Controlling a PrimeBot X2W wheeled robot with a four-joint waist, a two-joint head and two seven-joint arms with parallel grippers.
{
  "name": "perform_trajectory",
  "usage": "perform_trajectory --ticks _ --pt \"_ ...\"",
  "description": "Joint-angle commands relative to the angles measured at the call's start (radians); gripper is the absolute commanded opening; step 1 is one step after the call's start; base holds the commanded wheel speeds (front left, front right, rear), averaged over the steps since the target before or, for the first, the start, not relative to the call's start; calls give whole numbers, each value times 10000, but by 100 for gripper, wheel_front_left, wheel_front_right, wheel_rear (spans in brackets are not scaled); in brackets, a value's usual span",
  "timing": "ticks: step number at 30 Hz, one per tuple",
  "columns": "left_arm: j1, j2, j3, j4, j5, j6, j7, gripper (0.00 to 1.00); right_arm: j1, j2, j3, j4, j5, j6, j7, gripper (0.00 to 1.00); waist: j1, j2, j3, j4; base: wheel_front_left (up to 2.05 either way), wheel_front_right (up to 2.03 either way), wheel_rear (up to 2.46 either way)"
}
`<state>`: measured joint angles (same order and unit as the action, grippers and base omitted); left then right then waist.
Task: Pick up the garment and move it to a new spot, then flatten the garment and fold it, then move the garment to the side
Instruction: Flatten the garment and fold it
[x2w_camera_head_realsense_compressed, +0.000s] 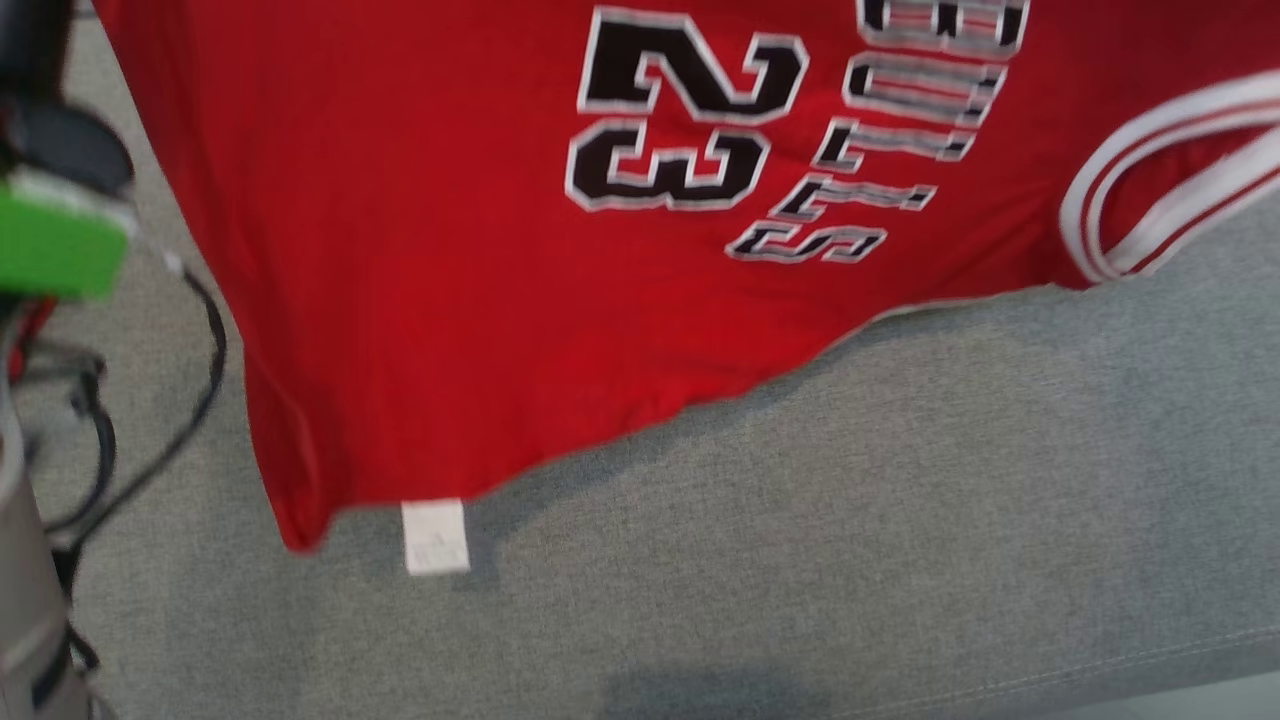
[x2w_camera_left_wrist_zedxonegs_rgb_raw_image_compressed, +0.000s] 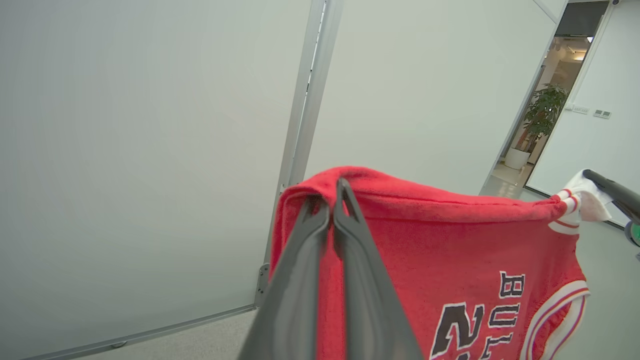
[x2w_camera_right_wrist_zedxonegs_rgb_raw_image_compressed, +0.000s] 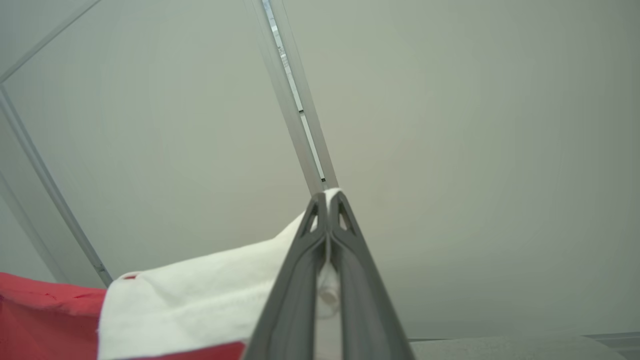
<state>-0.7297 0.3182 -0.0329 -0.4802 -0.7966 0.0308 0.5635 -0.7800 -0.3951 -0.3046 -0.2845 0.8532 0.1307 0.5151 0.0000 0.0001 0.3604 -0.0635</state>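
Hanging across the frame's top, the red jersey (x2w_camera_head_realsense_compressed: 430, 320) is pinched by left gripper (x2w_camera_left_wrist_zedxonegs_rgb_raw_image_compressed: 331, 200) on red, right gripper (x2w_camera_right_wrist_zedxonegs_rgb_raw_image_compressed: 327, 196) on white trim (x2w_camera_right_wrist_zedxonegs_rgb_raw_image_compressed: 200, 295).

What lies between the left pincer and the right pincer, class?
The red jersey. Its upper edge runs from the left pincer across to the right pincer, each shut on it. This shows in the left wrist view.

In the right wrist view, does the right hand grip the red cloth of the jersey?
No, the right hand is shut on the white trim of the jersey, beside the red cloth.
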Motion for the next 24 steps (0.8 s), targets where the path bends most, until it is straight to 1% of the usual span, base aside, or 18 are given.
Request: perform_trajectory --ticks 1,3,6,10,13,14,16,19,21,24 --pt "-1246 -56 -263 859 320 43 61 0 -1249 172 18 616 -669 1 353 0 0 -1 1919 467 0 0 0" --pt "-2931 -221 -721 2225 761 -7 -16 0 -2989 461 36 1510 -1643 1 727 0 0 -1 2548 733 0 0 0" --pt "-5337 -633 -1222 4473 1600 -94 -674 0 -5407 957 330 2823 -3143 1 833 0 0 -1 3342 1049 0 0 0" --pt "-7708 -1175 -1417 6989 2364 -194 -2257 0 -7854 1500 753 4352 -4686 1 -106 0 0 -1 3939 1216 0 0 0" --pt "-8900 -1295 -1523 8461 2919 -369 -3547 0 -9094 1888 871 5368 -5448 1 -997 0 0 -1 4173 1187 0 0 0" --pt "-9138 -1347 -1576 8967 3020 -437 -3908 0 -9394 2022 868 5638 -5631 1 -1292 0 0 -1 4225 1144 0 0 0" --pt "-9522 -1482 -1650 9810 3075 -709 -4566 0 -9849 2193 896 6234 -5875 1 -1665 0 0 -1 4272 1031 0 0 0" --pt "-9771 -1440 -1837 10862 3252 -1016 -5215 0 -10090 2317 1001 6851 -5866 1 -1983 0 0 -1 4374 823 0 0 0" --pt "-9623 -1465 -1939 11380 3279 -1144 -5639 0 -9741 2270 1160 7055 -5680 1 -2168 0 0 -1 4418 749 0 0 0" --pt "-9023 -1508 -2018 12170 3078 -1340 -6086 0 -8726 2015 1562 7173 -5187 -1 -2491 0 0 -1 4371 640 0 0 0"
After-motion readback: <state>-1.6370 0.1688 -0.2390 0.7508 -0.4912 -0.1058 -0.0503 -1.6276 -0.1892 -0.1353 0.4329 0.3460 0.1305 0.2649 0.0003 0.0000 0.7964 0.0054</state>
